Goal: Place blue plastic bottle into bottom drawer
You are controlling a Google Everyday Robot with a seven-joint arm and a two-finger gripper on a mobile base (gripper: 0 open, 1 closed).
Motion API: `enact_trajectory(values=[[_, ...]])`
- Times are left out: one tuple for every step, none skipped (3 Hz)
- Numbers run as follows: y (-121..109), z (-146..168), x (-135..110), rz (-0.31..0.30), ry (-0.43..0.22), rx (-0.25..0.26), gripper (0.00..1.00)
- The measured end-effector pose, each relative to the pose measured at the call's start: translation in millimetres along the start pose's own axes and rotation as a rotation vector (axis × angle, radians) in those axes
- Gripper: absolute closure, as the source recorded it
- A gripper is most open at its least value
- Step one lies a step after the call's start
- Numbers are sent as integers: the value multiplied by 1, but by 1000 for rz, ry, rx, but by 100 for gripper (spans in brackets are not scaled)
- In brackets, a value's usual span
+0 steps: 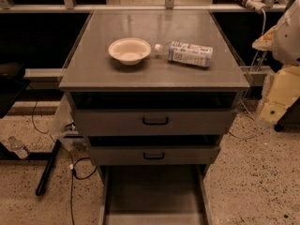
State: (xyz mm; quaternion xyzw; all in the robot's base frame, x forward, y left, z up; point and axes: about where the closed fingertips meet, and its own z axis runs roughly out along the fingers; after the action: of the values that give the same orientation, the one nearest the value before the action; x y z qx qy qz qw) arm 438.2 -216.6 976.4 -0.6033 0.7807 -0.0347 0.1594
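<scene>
On surface (140, 76): blue plastic bottle (190, 53) lying flat, 3 o'clock of bowl (130, 50), cap twd it. Bottom drawer (152, 196) open at 6. Tool (277, 97) at 3 o'clock, off surface; open.

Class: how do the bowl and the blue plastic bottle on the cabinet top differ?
The bowl stands upright and open; the blue plastic bottle lies on its side, capped. The bowl is plain and pale; the bottle carries a printed label. Both rest on the cabinet top, side by side. The gripper hangs beside the cabinet's right edge.
</scene>
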Motion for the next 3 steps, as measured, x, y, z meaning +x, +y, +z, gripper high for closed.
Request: enact_trajectory(values=[[-2,-1,-2,-4,-5,7,0],[-18,0,-13,-30,-51,70,0],[-38,10,-23,-66,-136,136,0]])
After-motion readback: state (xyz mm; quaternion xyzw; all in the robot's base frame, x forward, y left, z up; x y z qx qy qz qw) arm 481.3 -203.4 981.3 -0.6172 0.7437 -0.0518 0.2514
